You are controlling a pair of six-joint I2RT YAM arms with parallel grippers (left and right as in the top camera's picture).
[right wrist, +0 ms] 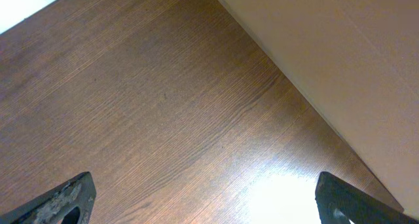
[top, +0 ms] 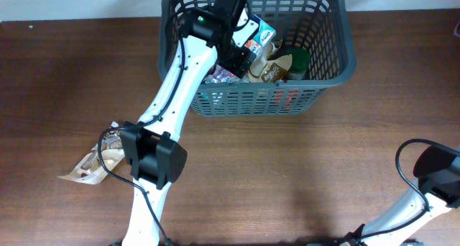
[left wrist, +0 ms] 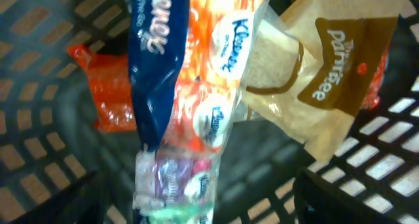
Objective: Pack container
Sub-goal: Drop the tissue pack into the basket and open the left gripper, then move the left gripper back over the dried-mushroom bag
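The left arm point(top: 180, 73) covers the left end of the container point(top: 332, 67) and whatever lies beneath it there. Its elbow hides part of a brown packet point(top: 88, 167) on the table point(top: 287, 174). The right arm point(top: 430, 175) runs off the overhead picture's edge. The left wrist view is mostly clear, but the tissue pack point(left wrist: 196, 99) is cut off top and bottom. Of the right gripper point(right wrist: 209, 199), only the tips show.

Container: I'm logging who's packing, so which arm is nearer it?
Left. The left arm reaches down into the container, over the groceries; the right arm sits off by the table's right edge.
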